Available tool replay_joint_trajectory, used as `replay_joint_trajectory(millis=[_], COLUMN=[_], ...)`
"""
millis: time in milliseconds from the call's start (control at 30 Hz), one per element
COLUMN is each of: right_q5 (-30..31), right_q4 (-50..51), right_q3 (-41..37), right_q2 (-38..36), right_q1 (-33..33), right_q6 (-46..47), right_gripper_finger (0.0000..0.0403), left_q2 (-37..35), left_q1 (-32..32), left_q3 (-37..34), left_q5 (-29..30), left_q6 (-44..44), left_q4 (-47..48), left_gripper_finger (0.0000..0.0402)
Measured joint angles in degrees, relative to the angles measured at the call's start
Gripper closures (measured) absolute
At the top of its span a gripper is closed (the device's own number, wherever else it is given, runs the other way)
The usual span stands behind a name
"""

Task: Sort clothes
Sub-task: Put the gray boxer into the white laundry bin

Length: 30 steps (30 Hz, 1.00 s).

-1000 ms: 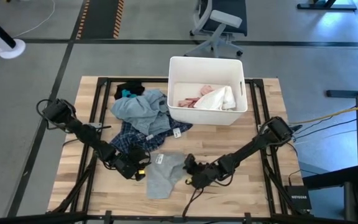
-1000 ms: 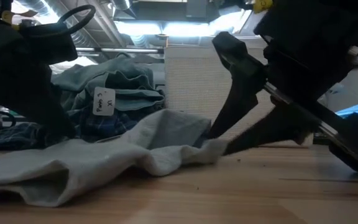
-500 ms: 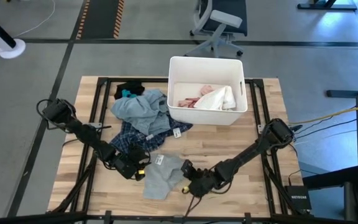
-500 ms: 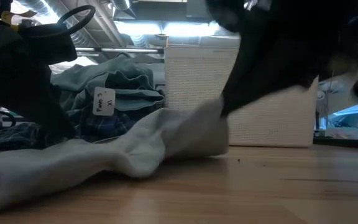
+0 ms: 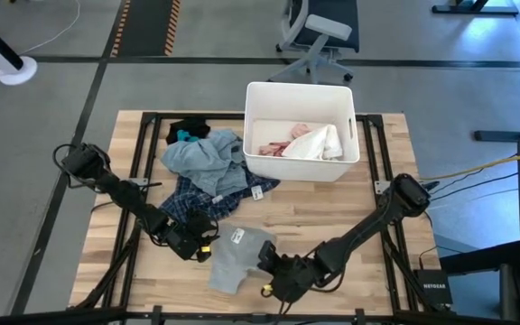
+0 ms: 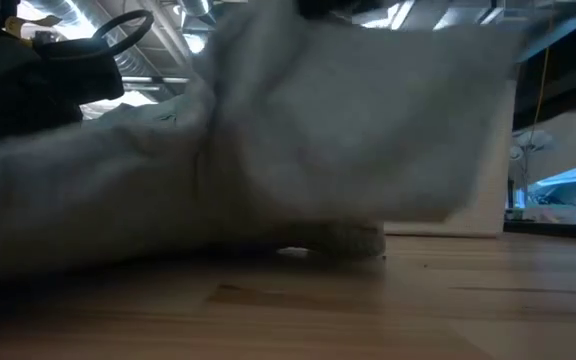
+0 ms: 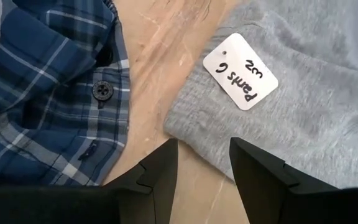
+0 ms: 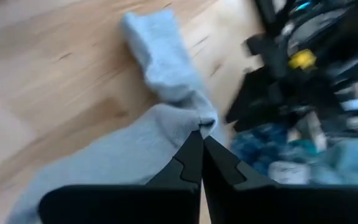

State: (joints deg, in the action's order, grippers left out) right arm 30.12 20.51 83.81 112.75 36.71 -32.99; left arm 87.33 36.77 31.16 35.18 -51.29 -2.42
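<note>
- The grey pants (image 5: 235, 259) were seen low in the middle of the high picture, lying on the wooden worktop (image 5: 332, 212).
- One edge of the pants was pinched by the right claw (image 5: 266, 263), whose two fingers were pressed tight together on the cloth.
- A white tag (image 7: 240, 71) with "Pants 6" written on it was seen on the grey pants.
- The left claw (image 5: 208, 249) was placed just beside the pants, at their left edge, with its fingers held apart and nothing between them.
- The blue plaid shirt (image 5: 197, 200) was spread right above the left claw.
- A light blue-grey garment (image 5: 204, 155) was piled above the plaid shirt, with black and teal clothes (image 5: 188, 133) at its upper left.
- Pink and white clothes (image 5: 301, 143) were kept inside the white bin (image 5: 300, 93), in the upper middle.
</note>
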Motion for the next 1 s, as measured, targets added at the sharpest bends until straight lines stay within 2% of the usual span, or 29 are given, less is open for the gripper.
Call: replay_joint_trajectory(millis=[133, 367, 667, 900, 1000], right_q5=[-1.0, -10.1, -22.6, -25.8, -27.0], right_q4=[-6.2, -15.1, -27.8, -39.8, -43.2], right_q3=[0.0, 0.0, 0.0, 0.0, 0.0], right_q2=[0.0, 0.8, 7.2, 11.4, 13.2], right_q1=[-1.8, -6.6, -11.9, -13.3, -13.8], right_q6=[-6.5, -14.9, -19.9, -25.8, -26.7], right_gripper_finger=[0.0393, 0.0392, 0.0391, 0.0386, 0.0384], left_q2=[0.0, 0.0, 0.0, -3.7, -7.1], left_q1=[0.0, 0.0, 0.0, 0.5, 1.7], left_q3=[0.0, 0.0, 0.0, 0.2, 0.5], left_q5=[0.0, 0.0, -0.6, -7.9, -8.6], left_q6=[0.0, 0.4, 0.7, 2.5, 2.2], left_q4=[0.0, 0.0, 0.3, 2.7, 6.0], left_gripper_finger=[0.0260, 0.0260, 0.0260, 0.0260, 0.0260])
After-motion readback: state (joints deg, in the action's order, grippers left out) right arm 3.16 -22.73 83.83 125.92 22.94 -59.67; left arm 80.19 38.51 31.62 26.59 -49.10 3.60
